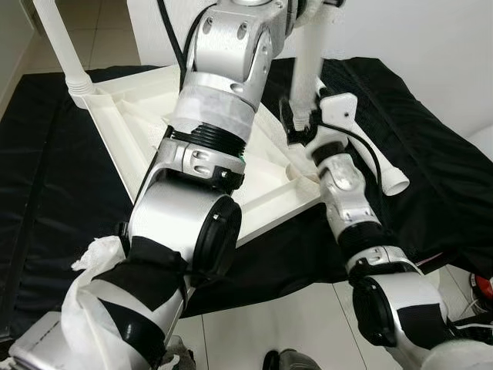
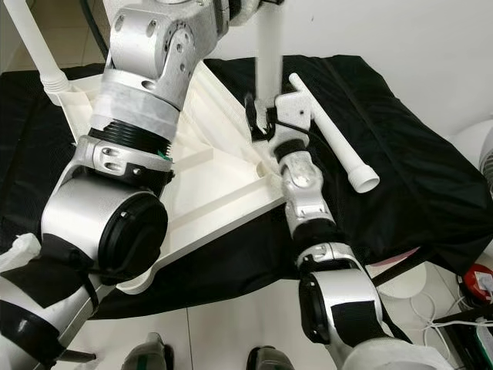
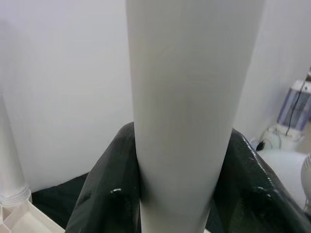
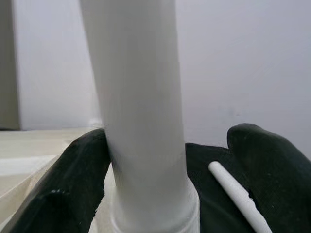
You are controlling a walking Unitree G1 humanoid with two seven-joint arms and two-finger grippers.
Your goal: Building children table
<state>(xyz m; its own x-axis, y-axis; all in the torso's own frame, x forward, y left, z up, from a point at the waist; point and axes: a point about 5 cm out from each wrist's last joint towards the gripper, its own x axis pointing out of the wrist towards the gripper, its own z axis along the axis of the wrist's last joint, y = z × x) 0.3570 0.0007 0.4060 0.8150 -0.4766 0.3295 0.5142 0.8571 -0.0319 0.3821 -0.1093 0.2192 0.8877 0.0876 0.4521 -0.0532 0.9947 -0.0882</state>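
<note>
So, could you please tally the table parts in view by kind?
Tabletop: 1
Legs standing in the tabletop: 1, at the far left corner
Leg held above the tabletop: 1, gripped by both the left gripper and the right gripper
Loose leg on the black cloth: 1
Total: 4 parts

Silver arms — black joints, ribbed collars, white tape wraps; black cables.

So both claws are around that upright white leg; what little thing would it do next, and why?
Probably lower the upright leg into its corner socket on the upturned tabletop. The left gripper holds it higher up, the right gripper near its base, so it seems about to be fitted. Another leg already stands; a loose leg lies waiting on the black cloth.
</note>
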